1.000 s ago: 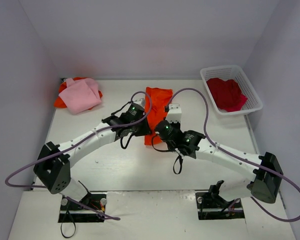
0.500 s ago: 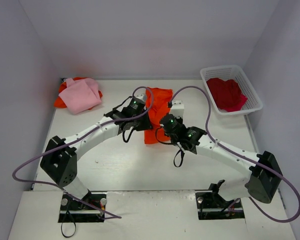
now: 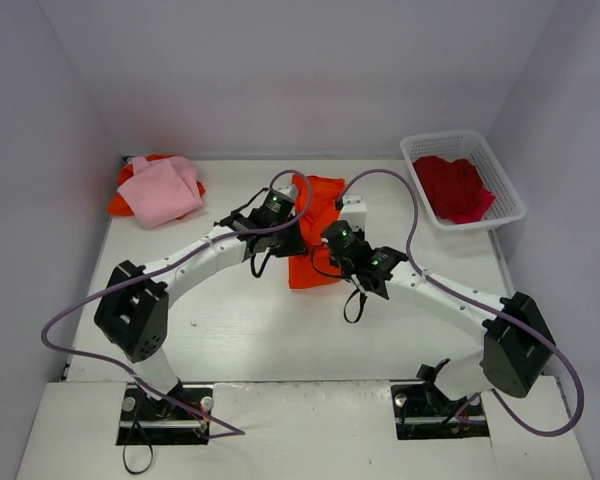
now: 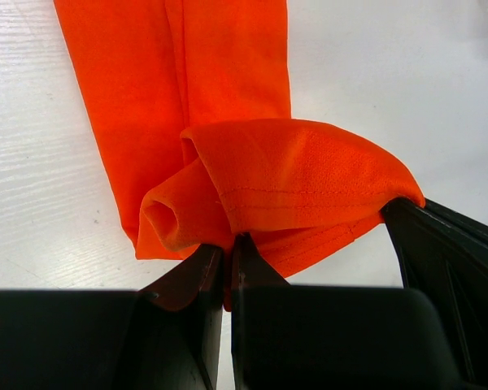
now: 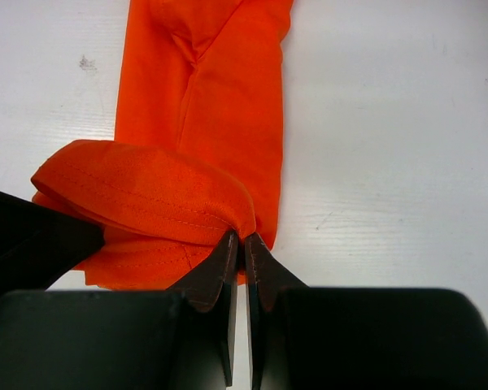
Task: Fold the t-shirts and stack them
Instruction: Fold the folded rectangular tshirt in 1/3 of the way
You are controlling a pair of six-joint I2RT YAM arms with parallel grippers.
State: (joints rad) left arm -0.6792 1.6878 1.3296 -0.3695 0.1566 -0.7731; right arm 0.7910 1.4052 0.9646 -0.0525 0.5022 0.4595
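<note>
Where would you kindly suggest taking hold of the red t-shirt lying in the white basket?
I would pinch a raised fold near the middle of the red t-shirt, coming straight down from above. It lies crumpled inside the white basket, whose walls would probably block any sideways approach.

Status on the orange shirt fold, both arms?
Left gripper, right gripper both shut on orange t-shirt, near hem. Hem lifted, curling over the flat part. Pink shirt, basket off to the sides.
</note>
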